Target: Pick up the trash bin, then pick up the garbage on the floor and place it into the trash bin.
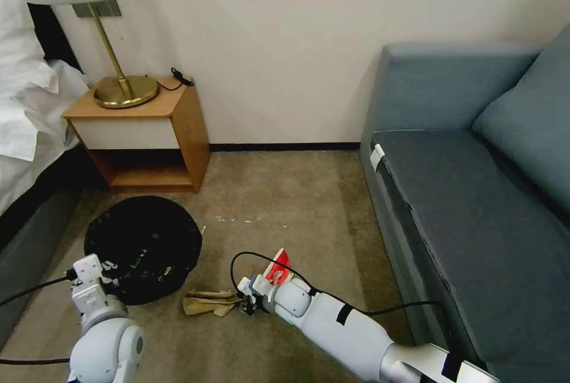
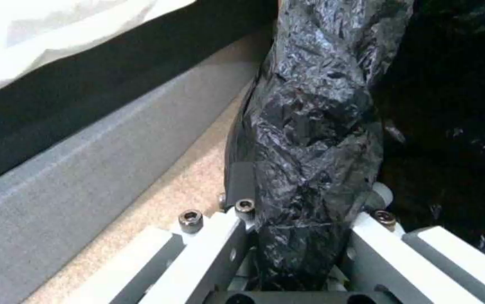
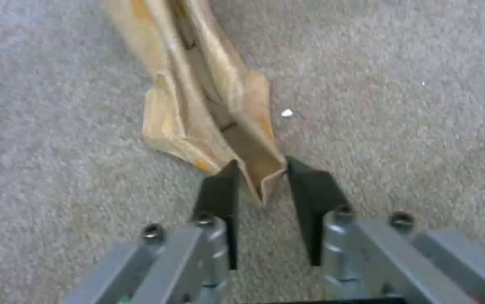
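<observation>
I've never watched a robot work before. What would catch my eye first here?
Probably the right gripper down on the carpet, its black fingers open on either side of one end of a crumpled tan paper wad. To its left, the left gripper is clamped on the bag-covered rim of a round, black-lined trash bin beside the bed. A red-and-white packet lies just behind the right arm.

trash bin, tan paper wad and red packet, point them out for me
trash bin (image 1: 148,240), head view, on the black liner inside.
tan paper wad (image 3: 197,88), right wrist view, on its creased middle.
red-and-white packet (image 1: 278,265), head view, on its red face.
</observation>
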{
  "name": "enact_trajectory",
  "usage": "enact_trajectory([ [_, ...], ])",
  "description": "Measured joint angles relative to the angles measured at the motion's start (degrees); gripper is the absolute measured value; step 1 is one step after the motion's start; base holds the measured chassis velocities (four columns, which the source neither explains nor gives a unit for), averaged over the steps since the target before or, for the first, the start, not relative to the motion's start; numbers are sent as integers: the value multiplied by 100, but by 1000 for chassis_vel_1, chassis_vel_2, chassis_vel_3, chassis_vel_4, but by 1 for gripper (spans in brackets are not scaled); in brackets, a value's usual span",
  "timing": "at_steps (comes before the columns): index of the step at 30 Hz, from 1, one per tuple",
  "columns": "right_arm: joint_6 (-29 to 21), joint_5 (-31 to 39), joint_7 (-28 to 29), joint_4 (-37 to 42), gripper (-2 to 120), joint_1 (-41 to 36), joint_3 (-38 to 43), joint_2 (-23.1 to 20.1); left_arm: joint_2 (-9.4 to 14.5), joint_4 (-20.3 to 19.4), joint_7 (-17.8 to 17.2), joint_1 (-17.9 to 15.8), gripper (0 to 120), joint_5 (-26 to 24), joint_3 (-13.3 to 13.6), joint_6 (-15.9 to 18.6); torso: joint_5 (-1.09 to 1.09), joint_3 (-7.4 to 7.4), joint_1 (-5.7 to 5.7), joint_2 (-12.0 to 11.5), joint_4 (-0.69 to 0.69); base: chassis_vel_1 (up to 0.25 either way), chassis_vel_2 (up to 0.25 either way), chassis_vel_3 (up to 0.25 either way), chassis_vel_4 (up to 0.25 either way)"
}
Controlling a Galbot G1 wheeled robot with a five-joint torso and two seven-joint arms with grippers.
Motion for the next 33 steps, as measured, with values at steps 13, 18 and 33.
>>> enact_trajectory([
  [13, 365, -72, -41, 414, 0, -88, 158, -210, 57, 42, -4, 4, 2, -56, -24, -29, 1, 0, 0, 0, 1, 0, 0, 0, 0],
  [18, 473, -28, 26, 1110, 0, 19, 335, -721, 185, 120, -6, -57, 2, -210, -46, -30, 1, 0, 0, 0, 0, 0, 0, 0, 0],
  [33, 757, 773, 138, 2798, 0, 55, 880, -1664, 254, 186, 1, -110, 2, -303, 22, -32, 1, 0, 0, 0, -1, 0, 0, 0, 0],
])
